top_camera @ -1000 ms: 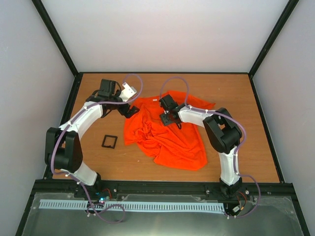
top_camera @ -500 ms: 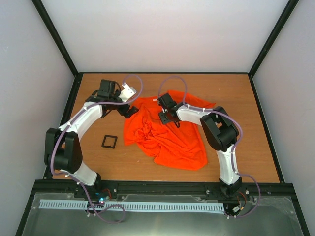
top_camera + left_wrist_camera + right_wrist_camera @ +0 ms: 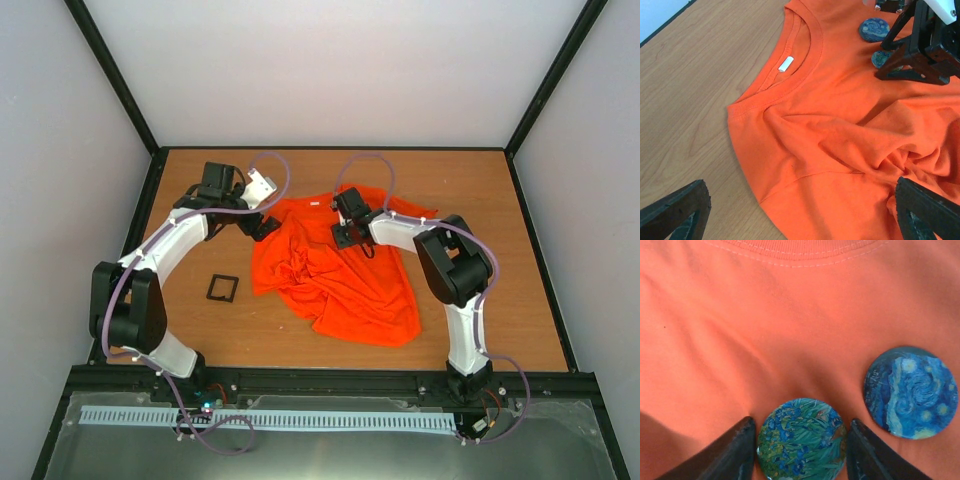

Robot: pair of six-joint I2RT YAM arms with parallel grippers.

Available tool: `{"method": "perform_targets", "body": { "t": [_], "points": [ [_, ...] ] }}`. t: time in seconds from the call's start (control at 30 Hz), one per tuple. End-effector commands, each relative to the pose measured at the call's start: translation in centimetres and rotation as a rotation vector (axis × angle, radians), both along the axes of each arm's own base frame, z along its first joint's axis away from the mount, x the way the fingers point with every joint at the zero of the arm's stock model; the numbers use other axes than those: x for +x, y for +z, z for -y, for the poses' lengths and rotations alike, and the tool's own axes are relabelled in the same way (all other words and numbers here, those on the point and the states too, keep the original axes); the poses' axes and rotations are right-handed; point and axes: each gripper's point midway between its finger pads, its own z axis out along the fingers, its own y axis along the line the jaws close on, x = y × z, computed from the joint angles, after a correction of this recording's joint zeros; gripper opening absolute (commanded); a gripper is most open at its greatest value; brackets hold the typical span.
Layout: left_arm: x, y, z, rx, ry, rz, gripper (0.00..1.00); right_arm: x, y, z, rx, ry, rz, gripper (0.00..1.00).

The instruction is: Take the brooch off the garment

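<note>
The orange garment (image 3: 340, 280) lies crumpled on the wooden table, collar to the back. Two round brooches sit below its collar. My right gripper (image 3: 801, 452) is closing around the green-and-blue flower brooch (image 3: 801, 440), one finger to each side of it. The blue swirl brooch (image 3: 910, 392) lies just right of it, untouched. The left wrist view shows both brooches, the flower one (image 3: 882, 58) and the swirl one (image 3: 874, 29), with the right gripper (image 3: 910, 65) on the first. My left gripper (image 3: 800, 220) is wide open and empty, over the garment's shoulder (image 3: 790, 150).
A small black square frame (image 3: 221, 288) lies on the table left of the garment. A white label (image 3: 786, 64) sits inside the collar. Bare wood (image 3: 500, 200) surrounds the cloth, with walls on three sides.
My right gripper has shifted slightly right and toward the back over the garment's chest. The left arm has not moved.
</note>
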Motion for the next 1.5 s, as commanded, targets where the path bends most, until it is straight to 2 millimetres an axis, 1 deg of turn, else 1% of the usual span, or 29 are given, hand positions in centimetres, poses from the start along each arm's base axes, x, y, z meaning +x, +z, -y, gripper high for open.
{"method": "perform_targets", "body": {
  "t": [0.0, 0.13, 0.2, 0.3, 0.4, 0.43, 0.47, 0.5, 0.53, 0.63, 0.73, 0.8, 0.87, 0.97, 1.07, 1.17, 1.33, 1.47],
  "points": [
    [0.0, 1.3, 0.0, -0.013, -0.015, 0.039, 1.00, -2.0, -1.8, 0.7, 0.011, 0.007, -0.088, 0.43],
    [-0.3, 1.3, 0.4, -0.028, -0.040, 0.033, 1.00, -2.1, -1.7, 0.4, 0.031, 0.013, -0.091, 0.26],
    [-0.5, 1.3, 0.7, -0.043, -0.060, 0.028, 1.00, -1.9, -0.9, 0.3, 0.054, 0.012, -0.075, 0.15],
    [-0.4, 1.2, 1.3, -0.066, -0.085, 0.011, 1.00, -1.6, 0.2, 0.7, 0.084, 0.006, -0.062, 0.03],
    [-0.3, 1.2, 1.7, -0.077, -0.100, 0.005, 1.00, -1.3, 0.5, 1.5, 0.080, -0.010, -0.057, 0.03],
    [-0.2, 1.1, 1.8, -0.079, -0.106, 0.004, 1.00, -1.1, 0.8, 1.8, 0.073, -0.016, -0.045, 0.03],
    [-0.2, 1.1, 1.9, -0.083, -0.111, 0.001, 1.00, -1.0, 1.1, 2.2, 0.056, -0.017, -0.030, 0.12],
    [-0.2, 1.0, 2.0, -0.085, -0.113, -0.004, 1.00, -1.0, 1.3, 2.4, 0.041, -0.016, -0.019, 0.37],
    [-0.3, 0.8, 2.1, -0.088, -0.117, -0.010, 1.00, -1.0, 1.5, 2.6, 0.032, -0.018, -0.013, 0.56],
    [-0.5, 0.6, 2.4, -0.102, -0.133, -0.025, 1.00, -1.2, 2.4, 2.3, 0.062, -0.006, -0.015, 0.63],
    [-1.2, 0.3, 3.5, -0.117, -0.180, -0.033, 1.00, -1.5, 3.4, 1.7, 0.174, -0.016, -0.079, 0.65],
    [-1.4, -0.1, 4.6, -0.104, -0.213, -0.031, 1.00, -1.3, 3.7, 1.8, 0.263, -0.048, -0.134, 0.65],
    [-1.4, -0.6, 5.9, -0.085, -0.240, -0.032, 1.00, -1.3, 3.6, 1.9, 0.352, -0.076, -0.207, 0.63],
    [-0.7, -0.8, 6.8, -0.087, -0.247, -0.040, 1.00, -1.4, 3.0, 1.6, 0.397, -0.093, -0.257, 0.61],
    [-0.3, -1.0, 6.9, -0.091, -0.238, -0.055, 1.00, -1.4, 2.1, 1.2, 0.421, -0.108, -0.300, 0.60],
    [-0.8, -1.3, 6.7, -0.084, -0.236, -0.053, 1.00, -1.2, 1.2, 1.1, 0.444, -0.133, -0.341, 0.57],
    [-1.6, -1.2, 6.0, -0.060, -0.236, -0.019, 1.00, -1.0, 0.7, 1.2, 0.496, -0.168, -0.377, 0.53],
    [-1.5, -1.5, 5.6, -0.036, -0.223, -0.014, 1.00, -1.0, 0.5, 0.3, 0.552, -0.177, -0.415, 0.49]
  ]
}}
